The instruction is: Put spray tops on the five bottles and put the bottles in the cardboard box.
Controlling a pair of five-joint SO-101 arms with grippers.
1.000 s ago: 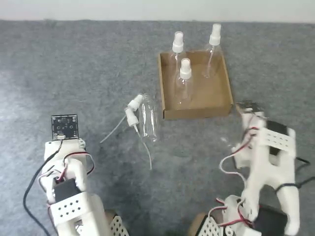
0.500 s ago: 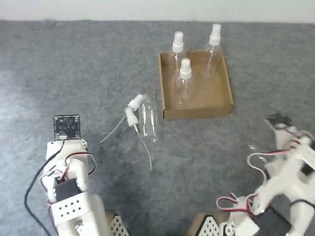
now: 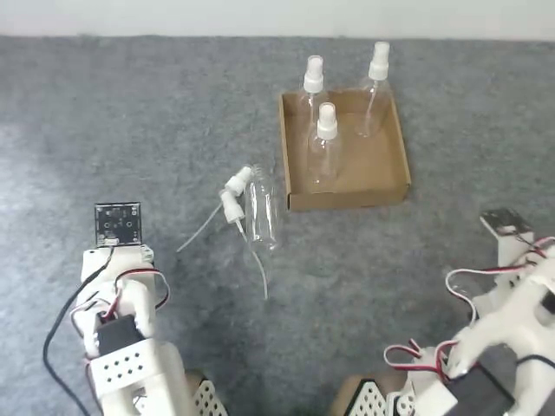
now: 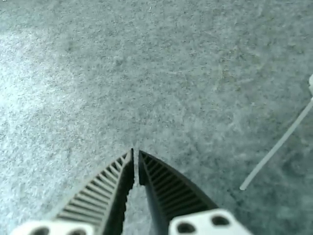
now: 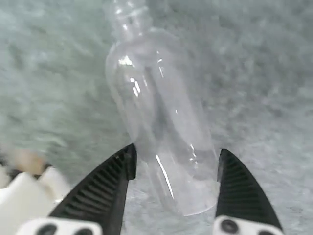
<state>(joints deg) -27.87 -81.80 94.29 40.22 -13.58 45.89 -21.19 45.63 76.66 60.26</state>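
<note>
My right tool (image 5: 176, 149) is wide open and holds nothing. Its 2 jaws stand on either side of a bare bottle (image 5: 156, 112), which lies on its side on the grey bench (image 3: 130, 113) with its open, threaded neck pointing away from me. The jaws flank the lower part of the body and I cannot tell whether either one touches the plastic. My left tool (image 4: 136, 152) is closed to a thin slit, with nothing in it, low over the bench. A thin white dip tube (image 4: 276, 147) lies off to one side of it.

The cardboard box (image 3: 347, 198) holds 3 topped bottles (image 3: 326, 143), all upright. Just beside the box another bottle, the lying bottle (image 3: 262, 217), rests on its side. 2 spray tops (image 3: 236, 182) lie right by its neck, tubes trailing, and they look loose to me.

So I judge 3 of 5 done, and the step in hand is picking up the 4th bottle. The next move calls for closing the right tool squarely across the round body, gently enough that the thin wall does not buckle or squirt out. Then the bottle must be stood upright so that my left tool can fetch 1 spray top and feed its tube into the neck.
</note>
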